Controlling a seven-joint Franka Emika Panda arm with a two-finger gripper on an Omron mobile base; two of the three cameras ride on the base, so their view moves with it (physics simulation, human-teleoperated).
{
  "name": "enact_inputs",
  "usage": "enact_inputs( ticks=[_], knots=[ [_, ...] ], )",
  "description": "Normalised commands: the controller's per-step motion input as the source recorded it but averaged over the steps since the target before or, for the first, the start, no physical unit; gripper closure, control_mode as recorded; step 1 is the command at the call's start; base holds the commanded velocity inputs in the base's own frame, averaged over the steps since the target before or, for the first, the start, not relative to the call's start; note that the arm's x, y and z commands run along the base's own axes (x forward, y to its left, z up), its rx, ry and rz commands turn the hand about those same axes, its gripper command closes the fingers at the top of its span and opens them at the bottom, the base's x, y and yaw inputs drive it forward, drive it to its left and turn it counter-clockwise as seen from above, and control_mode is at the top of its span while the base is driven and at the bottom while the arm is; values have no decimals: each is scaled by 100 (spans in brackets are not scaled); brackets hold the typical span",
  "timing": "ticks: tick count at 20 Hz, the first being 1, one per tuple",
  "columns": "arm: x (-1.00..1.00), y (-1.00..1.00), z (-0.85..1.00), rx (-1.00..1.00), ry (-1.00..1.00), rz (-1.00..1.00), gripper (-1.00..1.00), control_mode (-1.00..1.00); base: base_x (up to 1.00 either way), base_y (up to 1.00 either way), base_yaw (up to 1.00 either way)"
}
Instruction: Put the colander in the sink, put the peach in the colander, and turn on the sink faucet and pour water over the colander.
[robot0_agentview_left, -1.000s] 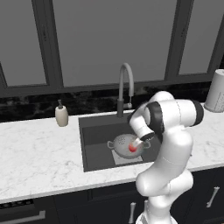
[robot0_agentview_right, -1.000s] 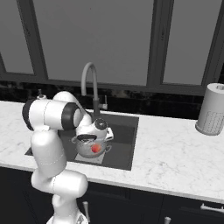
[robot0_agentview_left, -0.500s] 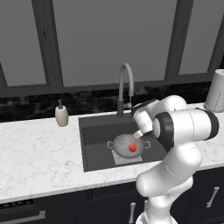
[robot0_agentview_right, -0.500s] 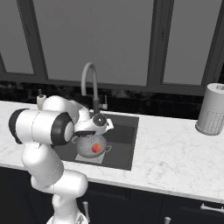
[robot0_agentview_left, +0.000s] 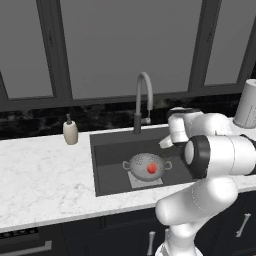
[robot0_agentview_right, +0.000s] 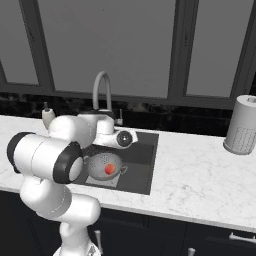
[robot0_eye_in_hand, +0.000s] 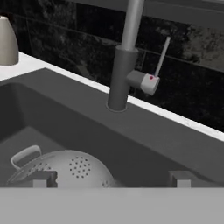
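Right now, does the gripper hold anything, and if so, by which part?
Nothing is held. The gripper is open and empty, and the peach lies in the colander.

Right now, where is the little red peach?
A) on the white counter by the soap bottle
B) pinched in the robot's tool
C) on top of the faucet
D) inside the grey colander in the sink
D, the peach sits inside the colander, which rests on the bottom of the sink, in both base views.

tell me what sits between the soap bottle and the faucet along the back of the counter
Nothing: in the left base view only bare white counter and the sink's back left corner separate the soap bottle from the faucet.
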Motion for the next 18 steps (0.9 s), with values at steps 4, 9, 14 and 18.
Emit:
enact_inputs(
  ticks=[4, 9, 14, 18],
  knots=[
    [0, -27, 20, 12, -16, -4, -100, -100, 0, 0, 0],
    [0, -9, 16, 9, -15, -7, -100, -100, 0, 0, 0],
    [2, 2, 20, 3, -18, -8, -100, -100, 0, 0, 0],
    [28, 1, 11, 3, -11, -13, -100, -100, 0, 0, 0]
  ],
)
